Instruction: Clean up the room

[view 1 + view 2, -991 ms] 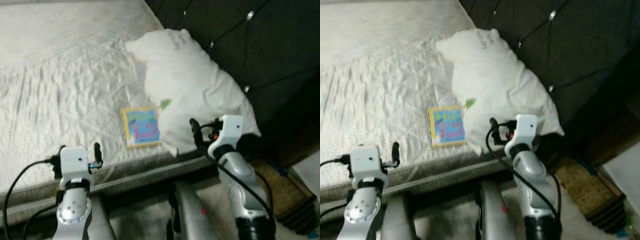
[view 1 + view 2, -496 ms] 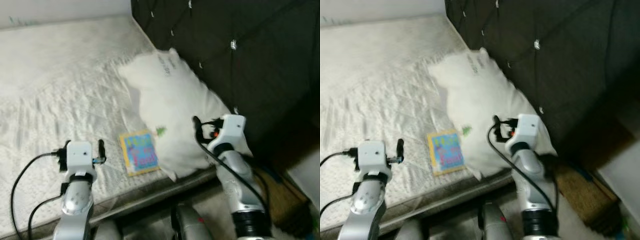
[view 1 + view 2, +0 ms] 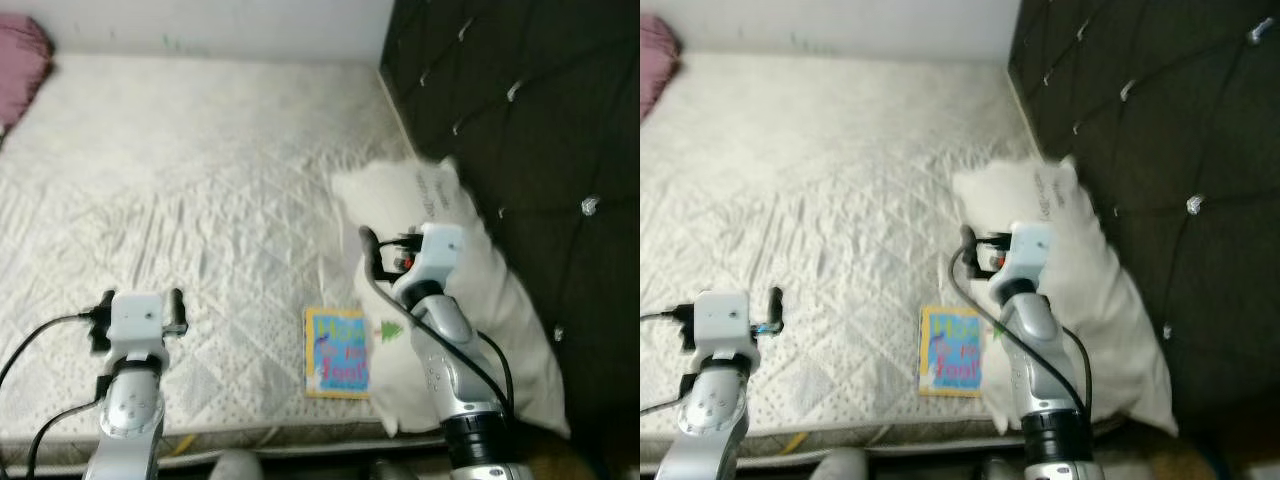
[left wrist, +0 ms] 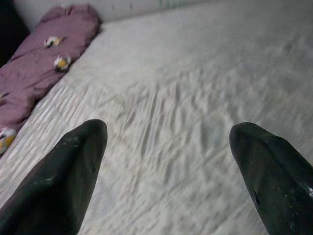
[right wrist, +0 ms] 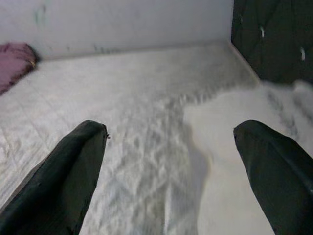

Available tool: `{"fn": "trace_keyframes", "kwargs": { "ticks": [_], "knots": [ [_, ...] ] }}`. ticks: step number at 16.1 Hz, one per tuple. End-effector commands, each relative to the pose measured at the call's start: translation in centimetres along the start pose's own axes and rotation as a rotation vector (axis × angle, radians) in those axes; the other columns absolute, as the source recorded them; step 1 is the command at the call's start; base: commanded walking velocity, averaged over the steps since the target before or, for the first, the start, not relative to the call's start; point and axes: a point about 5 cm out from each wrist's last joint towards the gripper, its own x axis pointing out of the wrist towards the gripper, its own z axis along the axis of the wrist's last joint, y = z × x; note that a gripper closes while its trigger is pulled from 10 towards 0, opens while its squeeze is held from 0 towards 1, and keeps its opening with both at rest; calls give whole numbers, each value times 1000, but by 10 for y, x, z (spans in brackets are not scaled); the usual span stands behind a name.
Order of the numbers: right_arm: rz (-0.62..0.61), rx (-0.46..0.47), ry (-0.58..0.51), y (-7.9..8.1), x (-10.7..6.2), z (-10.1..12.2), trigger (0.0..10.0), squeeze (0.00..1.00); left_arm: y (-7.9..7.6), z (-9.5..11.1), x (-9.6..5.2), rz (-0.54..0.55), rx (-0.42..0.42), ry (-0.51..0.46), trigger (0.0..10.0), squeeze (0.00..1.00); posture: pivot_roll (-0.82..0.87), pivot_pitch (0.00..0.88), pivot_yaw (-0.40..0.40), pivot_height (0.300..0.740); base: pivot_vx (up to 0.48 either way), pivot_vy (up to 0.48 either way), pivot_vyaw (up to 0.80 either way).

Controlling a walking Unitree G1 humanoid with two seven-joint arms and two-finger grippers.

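Left eye view: a book (image 3: 337,352) is seen on the mattress (image 3: 200,200), touching a pillow (image 3: 470,320). Both the left gripper (image 4: 166,161) and right gripper (image 5: 171,161) are held wide open above the mattress.

Wide bare mattress to the left, crowded strip along the headboard on the right.

The quilted mattress (image 3: 200,200) lies open across the centre and left of the frame, with passing room up to the far wall. At lower centre a small colourful book (image 3: 337,352) lies flat, its right edge touching the white pillow (image 3: 470,300), which bulks against the dark tufted headboard (image 3: 530,150) and blocks the right side. A purple bundle (image 4: 44,63) sits in the upper left corner.
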Motion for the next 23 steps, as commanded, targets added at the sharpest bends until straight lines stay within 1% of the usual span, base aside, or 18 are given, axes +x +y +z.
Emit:
{"fn": "trace_keyframes", "kwargs": {
  "ticks": [1,3,4,5,7,8,9,10,12,14,16,17,23],
  "knots": [
    [-97,-15,57,-29,-14,-14,10000,0,-9,2,-1,-4,-37,22,10000,0,64,0,-44,740,0,0,0],
    [-115,-25,78,-33,-18,-21,10000,0,-11,-3,-3,-36,-67,31,10000,0,62,0,-53,740,0,0,0],
    [-130,-20,92,-34,-20,-25,10000,0,-14,-2,0,-65,-86,28,10000,0,63,0,-55,740,0,0,0],
    [-122,-38,87,-32,-19,-25,10000,0,-17,1,3,-71,-77,13,10000,0,60,0,-58,740,0,0,0],
    [-111,-70,66,-28,-16,-20,10000,0,-19,7,7,-68,-91,-1,10000,0,58,0,-56,740,0,0,0],
    [-93,-66,57,-25,-13,-16,10000,0,-21,10,7,-76,-102,-8,10000,0,51,0,-55,740,0,0,0],
    [-87,-80,50,-24,-12,-15,10000,0,-22,9,6,-90,-108,-7,10000,0,51,0,-58,740,0,0,0],
    [-82,-65,52,-23,-12,-15,10000,0,-23,8,4,-95,-117,-8,10000,0,52,0,-59,740,0,398,0],
    [-74,-74,53,-22,-12,-15,10000,0,-22,9,4,-91,-124,-7,10000,0,55,0,-61,740,0,480,0],
    [-70,-62,54,-21,-13,-16,10000,0,-22,9,4,-88,-125,-7,10000,0,54,0,-62,740,0,480,0],
    [-62,-65,53,-20,-14,-16,10000,0,-21,10,4,-83,-144,-17,10000,0,53,0,-63,740,0,480,0],
    [-53,-93,54,-20,-15,-16,10000,0,-21,10,3,-86,-141,-16,10000,0,53,0,-63,740,0,480,0],
    [-44,-102,53,-18,-14,-15,10000,0,-23,11,5,-90,-143,-27,10000,0,53,0,-69,740,0,480,743]
  ]
}}
